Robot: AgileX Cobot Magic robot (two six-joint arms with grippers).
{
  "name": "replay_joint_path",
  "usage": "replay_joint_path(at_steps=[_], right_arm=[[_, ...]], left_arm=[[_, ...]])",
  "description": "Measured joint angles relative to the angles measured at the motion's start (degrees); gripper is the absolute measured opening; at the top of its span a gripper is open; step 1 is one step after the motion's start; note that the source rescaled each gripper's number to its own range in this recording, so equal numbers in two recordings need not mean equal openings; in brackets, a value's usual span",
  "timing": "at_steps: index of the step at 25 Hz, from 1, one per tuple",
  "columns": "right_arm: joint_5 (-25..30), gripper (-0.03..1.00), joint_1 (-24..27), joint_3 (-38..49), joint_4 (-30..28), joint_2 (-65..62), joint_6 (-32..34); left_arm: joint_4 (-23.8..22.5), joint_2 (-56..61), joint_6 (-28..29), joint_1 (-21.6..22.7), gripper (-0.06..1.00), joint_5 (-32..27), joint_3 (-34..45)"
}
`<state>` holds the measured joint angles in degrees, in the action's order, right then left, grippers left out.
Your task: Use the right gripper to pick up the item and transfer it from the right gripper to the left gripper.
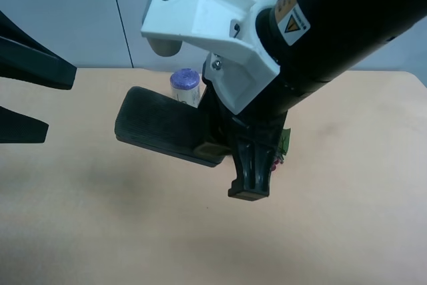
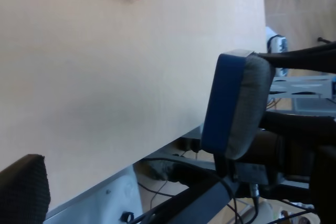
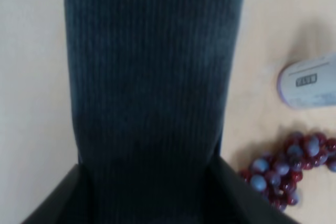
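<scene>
1. The right gripper (image 1: 235,158) is clamped on one end of the item (image 1: 160,123), holding it clear above the table (image 1: 333,231): pickup done, handover pending.
2. The left gripper (image 1: 27,98), well apart, seems spread, though mostly cropped.
3. Next: bring the free end between its fingers.

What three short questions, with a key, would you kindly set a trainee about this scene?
1. True or false: the right pincer is shut on the eraser, which is held off the table.
2. In the high view, what shows just behind the eraser? A) a can with a purple lid; B) a green cup; C) a yellow sponge.
3. Fill in: the left pincer is ____ (open or shut), with nothing between its fingers.

Key: 1 true; 2 A; 3 open.
</scene>
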<state>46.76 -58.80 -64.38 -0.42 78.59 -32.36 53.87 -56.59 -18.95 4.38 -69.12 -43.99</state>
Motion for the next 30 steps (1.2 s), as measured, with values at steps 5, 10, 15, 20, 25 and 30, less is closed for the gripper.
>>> replay_joint_path(at_steps=[5,10,15,20,25,30], right_arm=[[-3.89,0.01,0.00,0.00,0.42,0.00,-0.05],[-7.04,0.01,0.00,0.00,3.39,0.00,-0.89],[-10.26,0.01,0.00,0.00,6.13,0.00,-2.41],[-14.05,0.01,0.00,0.00,6.64,0.00,-2.53],[-16.70,0.01,0.00,0.00,6.71,0.00,-3.00],[-18.18,0.01,0.00,0.00,9.52,0.00,-5.55]], left_arm=[[1.45,-0.02,-0.11,0.00,1.00,0.00,0.00],[4.96,-0.02,-0.18,0.00,1.00,0.00,0.00],[7.58,-0.02,-0.56,0.00,1.00,0.00,0.00],[8.37,-0.02,-0.56,0.00,1.00,0.00,0.00],[8.87,-0.02,-0.56,0.00,1.00,-0.05,0.00],[8.93,-0.02,-0.56,0.00,1.00,-0.05,0.00]])
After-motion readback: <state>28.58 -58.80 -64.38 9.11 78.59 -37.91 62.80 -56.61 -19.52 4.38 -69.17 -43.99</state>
